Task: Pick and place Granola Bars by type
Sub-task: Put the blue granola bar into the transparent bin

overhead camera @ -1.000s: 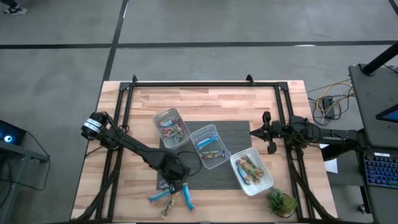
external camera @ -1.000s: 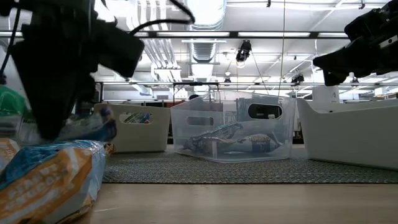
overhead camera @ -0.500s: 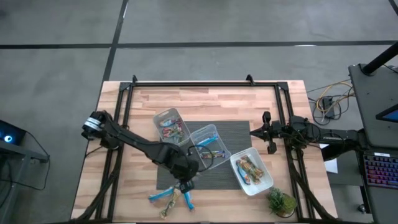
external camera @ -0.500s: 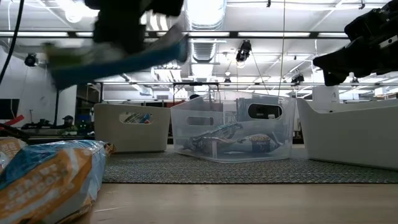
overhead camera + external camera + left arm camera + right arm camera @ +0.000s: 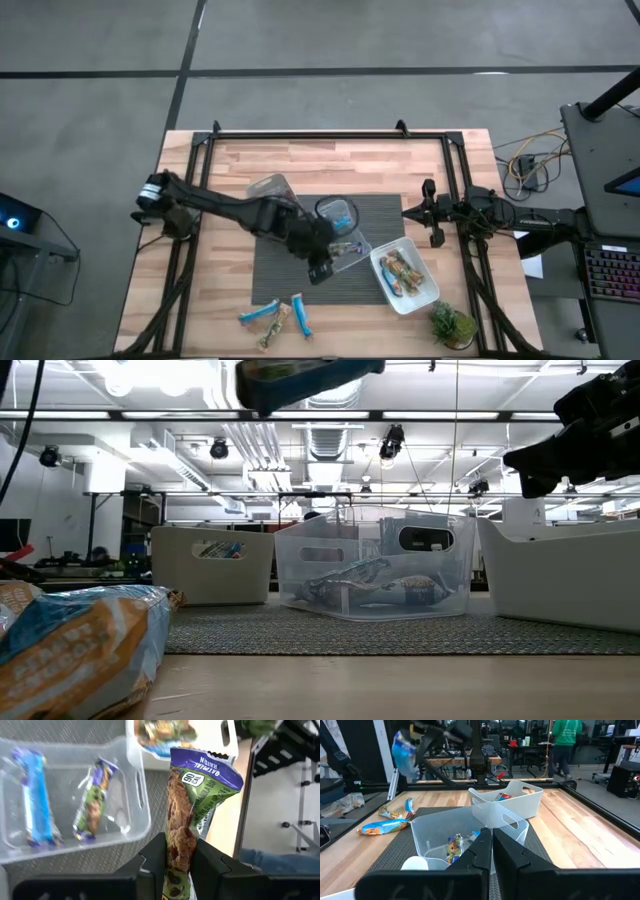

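My left gripper (image 5: 322, 268) hangs over the dark mat, beside the middle clear tub (image 5: 340, 215), shut on a granola bar (image 5: 200, 795) in a purple-and-green wrapper. That tub holds a blue bar (image 5: 35, 795) and a green-purple bar (image 5: 92, 800). The tub to its right (image 5: 405, 275) holds tan bars, and a third tub (image 5: 268, 190) stands partly under my arm. Several loose bars (image 5: 275, 315) lie near the table's near edge. My right gripper (image 5: 412, 212) waits shut at the right side, holding nothing. My left gripper pinches the bar's lower part (image 5: 180, 845) between its two fingers (image 5: 155, 855). The fingers slant downward. The rest of the bar sticks out past the fingertips, and its crimped end (image 5: 210, 762) is free. The bar is lifted clear, high above the mat (image 5: 300, 375).
A dark mat (image 5: 385, 210) lies under the tubs. A small green plant (image 5: 452, 325) stands at the near right corner. Black frame rails (image 5: 300, 135) run along the table's far edge and sides. One loose bar (image 5: 80, 640) lies close to the low camera.
My left gripper has risen from the loose bars near the near edge. It has moved toward the far right, up to the middle tub, tipping less steeply downward. The bar went with it and is now lifted well clear of the table.
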`<control>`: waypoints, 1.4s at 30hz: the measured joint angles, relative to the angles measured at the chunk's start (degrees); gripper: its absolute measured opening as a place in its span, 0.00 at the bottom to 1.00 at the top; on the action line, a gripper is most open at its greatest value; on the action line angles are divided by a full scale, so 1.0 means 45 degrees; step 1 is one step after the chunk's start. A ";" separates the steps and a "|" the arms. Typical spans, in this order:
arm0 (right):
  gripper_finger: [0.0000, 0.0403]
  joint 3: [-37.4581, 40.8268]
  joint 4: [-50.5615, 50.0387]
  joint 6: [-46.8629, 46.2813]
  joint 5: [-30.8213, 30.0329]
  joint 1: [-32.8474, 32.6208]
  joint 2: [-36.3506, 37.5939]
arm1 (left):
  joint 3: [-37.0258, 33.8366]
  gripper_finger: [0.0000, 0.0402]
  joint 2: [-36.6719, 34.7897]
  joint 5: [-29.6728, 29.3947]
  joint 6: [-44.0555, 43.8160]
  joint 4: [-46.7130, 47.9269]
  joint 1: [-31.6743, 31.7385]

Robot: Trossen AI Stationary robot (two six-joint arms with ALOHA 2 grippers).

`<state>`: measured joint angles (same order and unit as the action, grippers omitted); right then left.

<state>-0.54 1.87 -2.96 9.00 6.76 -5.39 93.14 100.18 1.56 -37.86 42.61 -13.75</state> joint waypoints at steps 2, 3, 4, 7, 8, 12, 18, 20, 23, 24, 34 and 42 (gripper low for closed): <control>0.02 0.0000 0.0000 0.0000 -0.0002 0.0005 -0.0004 | 0.0161 0.15 0.0000 0.0000 0.0164 0.0020 0.0253; 0.02 0.0000 0.0000 -0.0004 -0.0002 0.0004 -0.0004 | 0.0237 0.15 0.0000 -0.0002 0.0201 0.0030 0.0400; 0.02 0.0000 0.0000 0.0000 0.0001 0.0002 0.0001 | 0.0318 0.15 0.0000 0.0000 0.0214 0.0075 0.0528; 0.02 -0.0002 0.0000 0.0000 0.0000 0.0005 0.0001 | 0.0552 0.15 0.0128 0.0000 0.0226 0.0108 0.0926; 0.02 0.0000 0.0000 -0.0001 0.0003 0.0000 -0.0002 | 0.0584 0.15 0.0180 0.0005 0.0224 0.0164 0.1036; 0.02 0.0000 0.0000 -0.0003 0.0003 0.0005 -0.0004 | 0.0864 0.15 0.0605 0.0020 0.0221 0.0251 0.1593; 0.02 -0.0003 0.0000 -0.0004 -0.0001 0.0005 -0.0004 | 0.1155 0.15 0.1312 0.0157 0.0168 0.0583 0.2314; 0.02 -0.0002 0.0000 0.0000 -0.0002 0.0005 0.0006 | 0.1211 0.15 0.1593 0.0220 0.0311 0.0523 0.2469; 0.02 0.0000 0.0000 0.0000 -0.0001 0.0005 0.0007 | 0.1303 0.15 0.2059 0.0427 0.0773 0.0524 0.2629; 0.02 0.0000 0.0000 0.0000 -0.0002 0.0005 0.0006 | 0.1335 0.15 0.2210 0.0456 0.0892 0.0519 0.2652; 0.02 0.0000 0.0000 0.0000 0.0003 0.0001 0.0006 | 0.1689 0.15 0.3346 0.0826 0.1269 0.0418 0.2732; 0.02 -0.0005 0.0000 0.0000 -0.0002 0.0000 0.0006 | 0.1765 0.15 0.3468 0.1137 0.1460 0.0504 0.2742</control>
<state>-0.56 1.87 -2.96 8.99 6.76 -5.37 101.08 115.79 6.68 -31.29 44.88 -1.41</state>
